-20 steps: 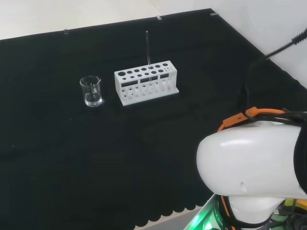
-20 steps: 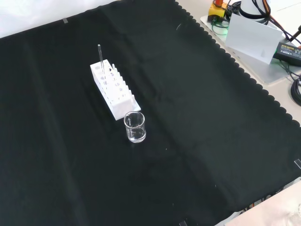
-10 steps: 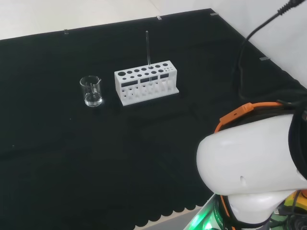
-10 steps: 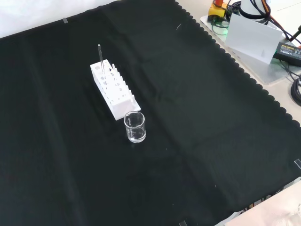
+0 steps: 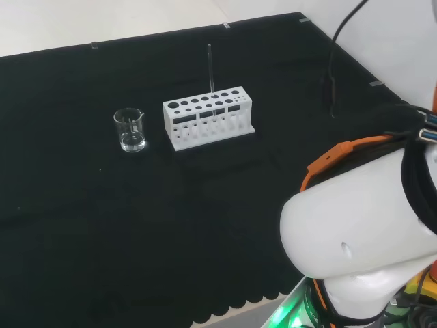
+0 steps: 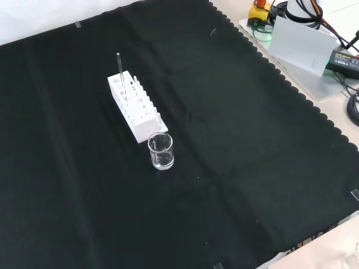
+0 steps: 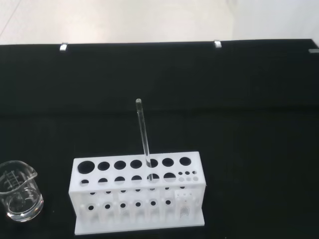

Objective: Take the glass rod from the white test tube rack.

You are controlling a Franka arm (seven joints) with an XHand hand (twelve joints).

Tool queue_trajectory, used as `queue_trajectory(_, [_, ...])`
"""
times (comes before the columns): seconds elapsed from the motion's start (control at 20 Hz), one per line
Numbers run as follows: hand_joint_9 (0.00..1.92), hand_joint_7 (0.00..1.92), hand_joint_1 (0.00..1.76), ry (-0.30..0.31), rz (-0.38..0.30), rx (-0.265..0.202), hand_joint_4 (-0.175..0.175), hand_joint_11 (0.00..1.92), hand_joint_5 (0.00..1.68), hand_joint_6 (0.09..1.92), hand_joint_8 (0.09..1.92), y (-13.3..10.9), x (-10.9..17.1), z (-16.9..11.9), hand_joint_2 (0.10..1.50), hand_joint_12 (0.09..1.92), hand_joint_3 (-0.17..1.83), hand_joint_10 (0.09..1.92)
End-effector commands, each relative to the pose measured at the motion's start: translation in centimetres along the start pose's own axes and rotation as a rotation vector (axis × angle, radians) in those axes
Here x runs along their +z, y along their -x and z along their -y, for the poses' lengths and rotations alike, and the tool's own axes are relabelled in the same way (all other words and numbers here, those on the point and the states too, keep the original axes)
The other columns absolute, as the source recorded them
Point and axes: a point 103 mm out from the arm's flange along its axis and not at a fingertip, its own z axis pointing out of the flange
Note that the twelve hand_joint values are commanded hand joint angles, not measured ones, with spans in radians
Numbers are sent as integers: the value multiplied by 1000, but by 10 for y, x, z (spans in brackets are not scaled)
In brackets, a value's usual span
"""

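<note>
Glass rod [image 5: 210, 68] stands upright in white test tube rack [image 5: 207, 116]; beaker [image 5: 130, 130] left. Hand state: cannot tell. Risk: off-axis pull tips rack or snaps rod.

Arm link [image 5: 362, 225]: a big white rounded link stands at the lower right of the head view, close to the camera.
Cable collar [image 5: 341, 154]: an orange band curves over the top of that link, with black cables running beside it.
Cable [image 5: 336, 61]: a thin black cable rises from the arm toward the upper right of the head view.
</note>
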Motion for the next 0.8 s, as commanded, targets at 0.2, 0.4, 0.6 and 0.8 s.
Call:
queue_trajectory(0.2, [539,349,629,-18,-11,-56,-134,457,300,87,796,-3,20,-46,1192,1340,-175,757])
queue_trajectory(0.4, [548,354,632,-35,-4,-71,-133,462,306,87,795,-7,29,-60,1191,1339,-175,755])
queue_trajectory(0.6, [556,356,633,-47,2,-81,-132,465,312,87,794,-12,36,-72,1190,1338,-175,753])
queue_trajectory(0.8, [559,358,634,-59,4,-98,-132,466,314,87,793,-18,42,-85,1190,1337,-175,751])
